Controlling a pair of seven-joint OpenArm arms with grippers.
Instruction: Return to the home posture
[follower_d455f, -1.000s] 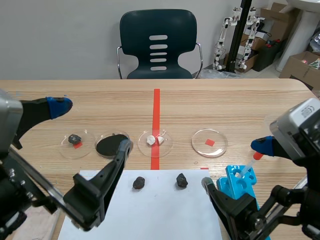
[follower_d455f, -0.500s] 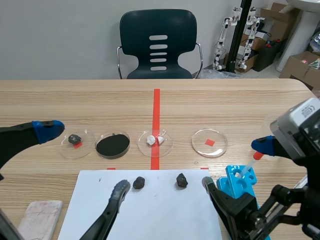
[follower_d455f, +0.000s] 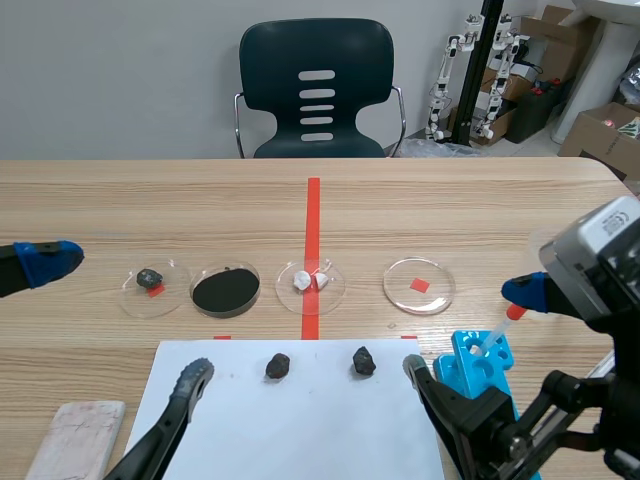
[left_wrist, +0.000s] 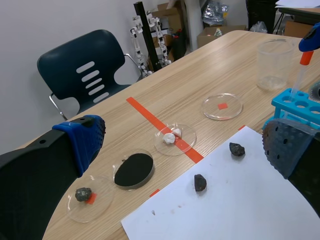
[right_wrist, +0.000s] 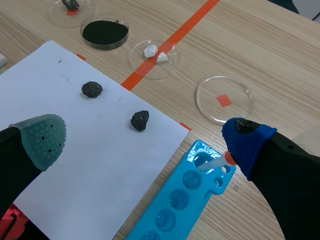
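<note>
**Both arms low, jaws wide apart**

Left arm (follower_d455f: 155, 445): only its two fingers show in the scene view, entering low from the left edge. Left jaws spread wide, with the left blue pad (follower_d455f: 45, 262) on the far side and the left grey pad (follower_d455f: 193, 381) near the robot. Right arm (follower_d455f: 598, 262): low at the right, wrist angled inward. Right jaws spread wide too, with the right blue pad (follower_d455f: 524, 291) far and the right grey-green pad (follower_d455f: 414, 368) near.

Left gripper (follower_d455f: 120, 320) pulled back toward robot; black powder dish (follower_d455f: 225, 290) uncovered.
</note>
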